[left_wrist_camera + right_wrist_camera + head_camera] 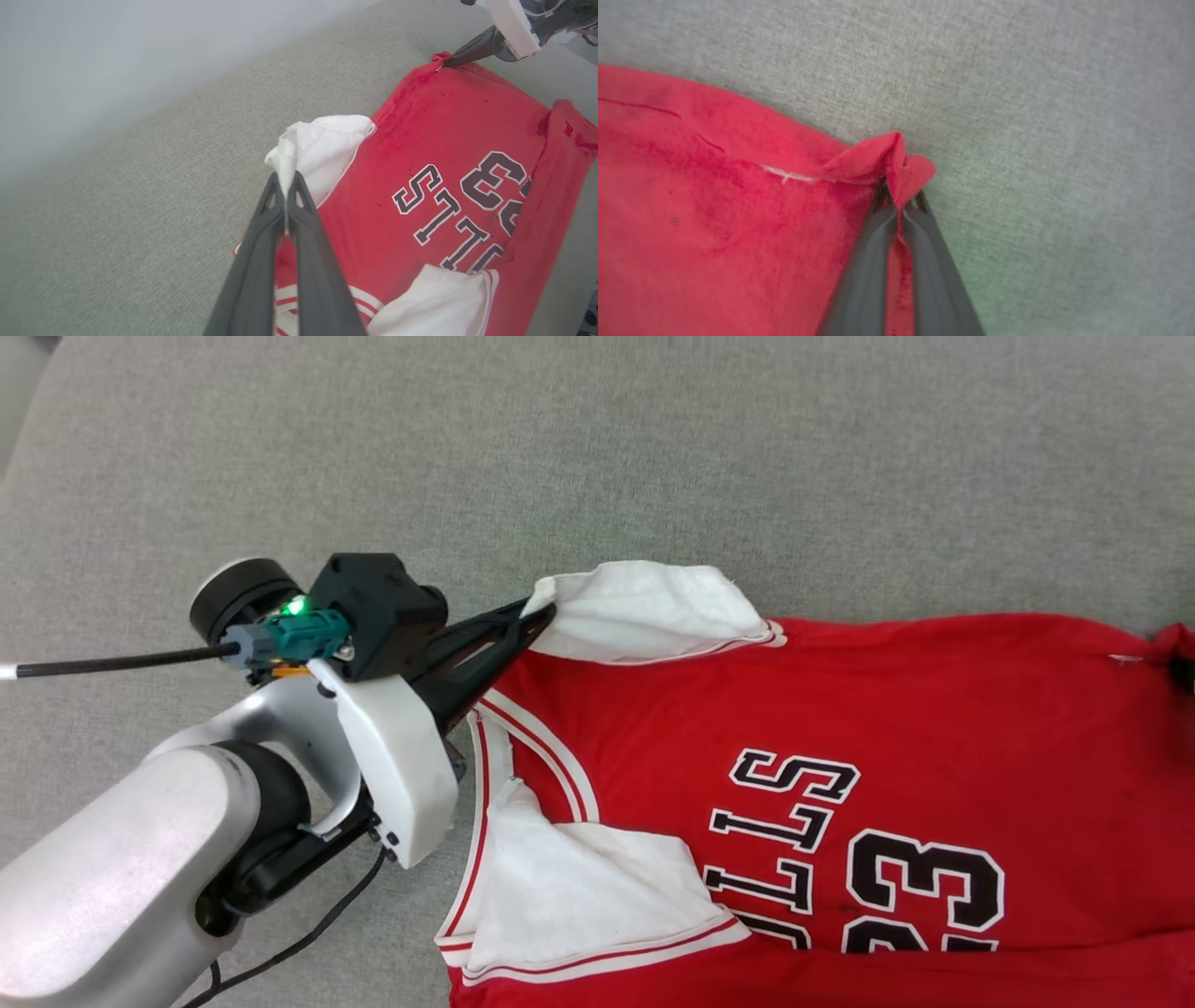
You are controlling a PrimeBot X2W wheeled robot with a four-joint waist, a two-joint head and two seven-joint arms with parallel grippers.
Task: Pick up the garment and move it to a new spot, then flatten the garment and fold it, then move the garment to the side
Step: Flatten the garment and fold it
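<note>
The garment (pixel 840 709) is lying front-up on a grey cushion (pixel 653 448). In the head view its collar is pointing to 9 o'clock and its hem is running off toward 3 o'clock.

The left gripper (pixel 540 609) is reaching in from 8 o'clock, and its fingers are pinching the tip of the far sleeve (pixel 644 607). In the left wrist view white cloth is poking out between the closed tips. The right gripper (pixel 901 203) is clamping the hem corner (pixel 896 161), with red cloth bunching up between its fingers.

Both grips are sitting on the garment's 12 o'clock edge, one at each end. That is likely so the arms can pull apart and draw that side taut, or lift it over for a fold. I judge the folding step to be under way, since the body is looking mostly smooth.

The near sleeve (pixel 579 887) is lying folded inward over the chest at 6 o'clock, partly covering the letters. In the left wrist view the near side of the body is lying folded inward over the numbers. Both are part of the fold already made.

A cable (pixel 112 663) is trailing from the left wrist toward 9 o'clock, well clear of the cloth. Nothing else is lying on the cushion in the arms' way.
</note>
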